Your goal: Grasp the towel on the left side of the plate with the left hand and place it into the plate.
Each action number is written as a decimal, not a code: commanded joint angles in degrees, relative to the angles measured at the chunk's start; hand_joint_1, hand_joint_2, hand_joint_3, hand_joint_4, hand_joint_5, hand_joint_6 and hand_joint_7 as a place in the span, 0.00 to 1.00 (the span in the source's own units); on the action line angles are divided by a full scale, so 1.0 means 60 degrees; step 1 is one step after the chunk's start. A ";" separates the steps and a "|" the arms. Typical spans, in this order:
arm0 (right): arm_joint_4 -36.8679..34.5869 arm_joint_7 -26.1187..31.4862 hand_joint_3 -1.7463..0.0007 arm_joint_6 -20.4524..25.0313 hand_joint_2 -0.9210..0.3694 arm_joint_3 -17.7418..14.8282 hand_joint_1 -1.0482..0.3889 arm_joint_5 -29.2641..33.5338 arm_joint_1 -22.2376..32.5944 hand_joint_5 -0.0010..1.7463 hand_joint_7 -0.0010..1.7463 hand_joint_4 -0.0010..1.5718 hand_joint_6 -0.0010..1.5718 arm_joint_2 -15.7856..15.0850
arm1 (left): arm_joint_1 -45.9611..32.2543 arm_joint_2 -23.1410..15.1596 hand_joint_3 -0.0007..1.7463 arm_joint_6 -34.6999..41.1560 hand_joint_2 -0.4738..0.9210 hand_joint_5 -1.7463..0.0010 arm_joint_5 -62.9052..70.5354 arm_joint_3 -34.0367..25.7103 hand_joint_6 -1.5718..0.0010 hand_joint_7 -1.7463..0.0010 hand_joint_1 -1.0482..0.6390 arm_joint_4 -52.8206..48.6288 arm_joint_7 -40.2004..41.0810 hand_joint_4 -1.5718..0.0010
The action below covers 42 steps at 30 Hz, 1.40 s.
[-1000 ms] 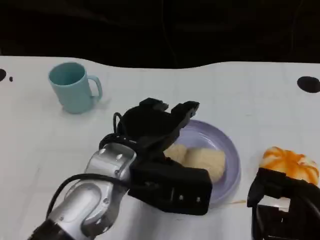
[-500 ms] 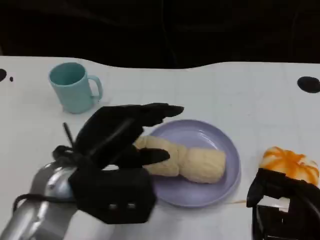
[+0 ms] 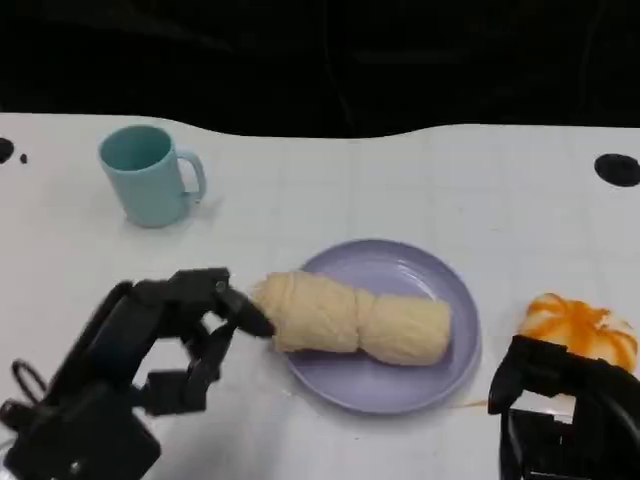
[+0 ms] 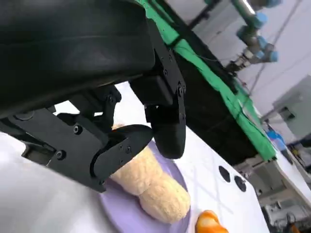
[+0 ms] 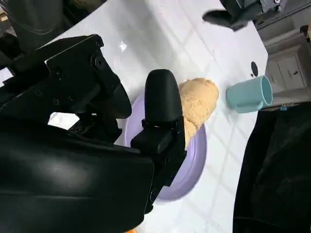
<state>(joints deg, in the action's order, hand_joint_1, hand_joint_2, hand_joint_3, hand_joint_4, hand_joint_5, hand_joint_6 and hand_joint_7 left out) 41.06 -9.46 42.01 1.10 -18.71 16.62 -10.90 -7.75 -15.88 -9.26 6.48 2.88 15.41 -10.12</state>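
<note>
Rolled cream towel [image 3: 350, 320] lying across the lilac plate [image 3: 445, 375], one end overhanging the plate's left rim, left hand [image 3: 150, 345] just left of that end, fingers apart and empty, the fingertips up in the air, clear of it

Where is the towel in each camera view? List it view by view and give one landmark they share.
Head view: the towel lies rolled across the purple plate, its left end over the rim, near the left hand.
Left wrist view: towel beyond the hand's black fingers, on the plate.
Right wrist view: towel beyond the right hand, on the plate.
Shared landmark: the purple plate.
</note>
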 commanded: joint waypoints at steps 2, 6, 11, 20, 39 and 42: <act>0.0106 0.0125 0.18 0.0118 0.29 0.0028 0.73 0.0026 -0.0059 1.00 1.00 0.53 0.40 -0.0059 | -0.1449 0.0488 0.74 0.1755 0.67 0.00 -0.1391 -0.0372 0.47 0.15 0.55 0.1600 -0.0096 0.44; -0.0023 0.0044 0.17 0.0007 0.29 -0.0028 0.74 -0.0056 -0.0102 1.00 1.00 0.53 0.40 -0.0051 | -0.2252 0.0674 0.75 0.2697 0.68 0.00 -0.1890 -0.0380 0.51 0.11 0.56 0.2518 -0.0093 0.46; -0.0134 -0.0041 0.17 -0.0046 0.29 -0.0113 0.74 -0.0079 -0.0155 1.00 1.00 0.53 0.40 -0.0098 | -0.2458 0.1013 0.74 0.3512 0.68 0.00 -0.3192 -0.0455 0.49 0.12 0.56 0.2399 -0.0377 0.45; -0.0222 -0.0217 0.18 -0.0189 0.28 -0.0279 0.76 -0.0034 -0.0089 1.00 1.00 0.53 0.39 -0.0195 | -0.2296 0.1260 0.71 0.3872 0.67 0.00 -0.4398 -0.0673 0.47 0.14 0.54 0.1627 -0.0758 0.46; -0.0426 -0.0363 0.19 -0.0479 0.25 -0.0367 0.77 -0.0009 -0.0023 1.00 1.00 0.53 0.39 -0.0148 | -0.2125 0.1410 0.73 0.4215 0.66 0.00 -0.5374 -0.0922 0.46 0.16 0.55 0.1403 -0.0996 0.46; -0.0463 -0.0351 0.19 -0.0493 0.25 -0.0325 0.77 0.0041 -0.0064 1.00 1.00 0.53 0.39 -0.0166 | -0.2073 0.1430 0.74 0.4243 0.65 0.00 -0.5435 -0.0973 0.47 0.15 0.55 0.1365 -0.0996 0.46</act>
<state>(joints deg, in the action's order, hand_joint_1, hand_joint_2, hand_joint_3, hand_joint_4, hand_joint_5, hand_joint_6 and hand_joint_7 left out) 38.66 -11.49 39.84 -0.40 -18.70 16.42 -11.18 -20.69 -6.94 15.83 -25.41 -2.24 23.77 -15.59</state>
